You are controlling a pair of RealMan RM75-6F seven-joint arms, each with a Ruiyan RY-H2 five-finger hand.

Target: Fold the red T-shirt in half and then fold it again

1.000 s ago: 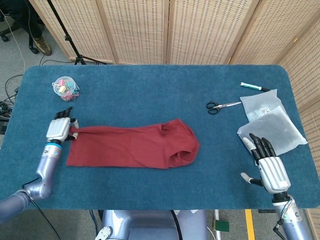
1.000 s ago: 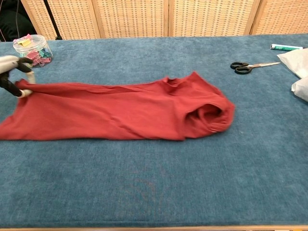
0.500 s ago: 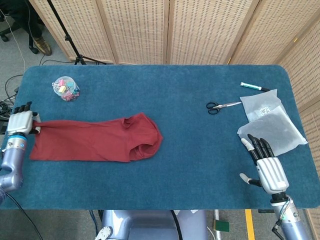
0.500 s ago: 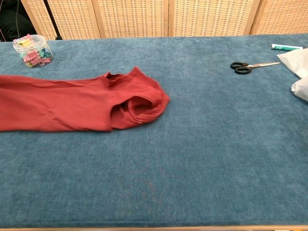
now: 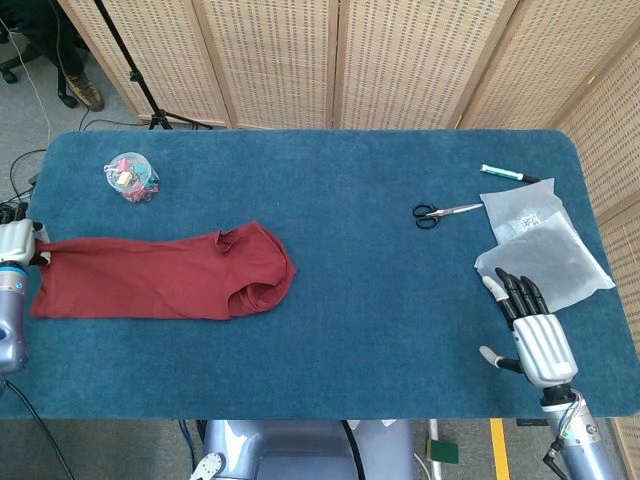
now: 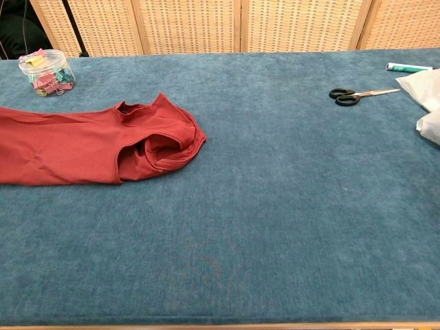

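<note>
1. Presently the blue-carpeted counter (image 5: 350, 330) carries the long red cotton T-shirt (image 5: 150, 285) at its far left; long axis runs left-right, collar end toward centre.
2. Left hand (image 5: 14, 245), at the shirt's left end, looks to pinch the cloth; fingers mostly cropped.
3. Right hand (image 5: 530, 325), well apart, fingers spread, holds nothing.

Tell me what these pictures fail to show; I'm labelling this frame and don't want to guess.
- Left hand: head view, cut by the left edge; its hold on the red T-shirt is unclear. Chest view misses it.
- T-shirt's far end: chest view, cut by the left edge.
- Right hand: head view only.
- Plastic bags: label too small.
</note>
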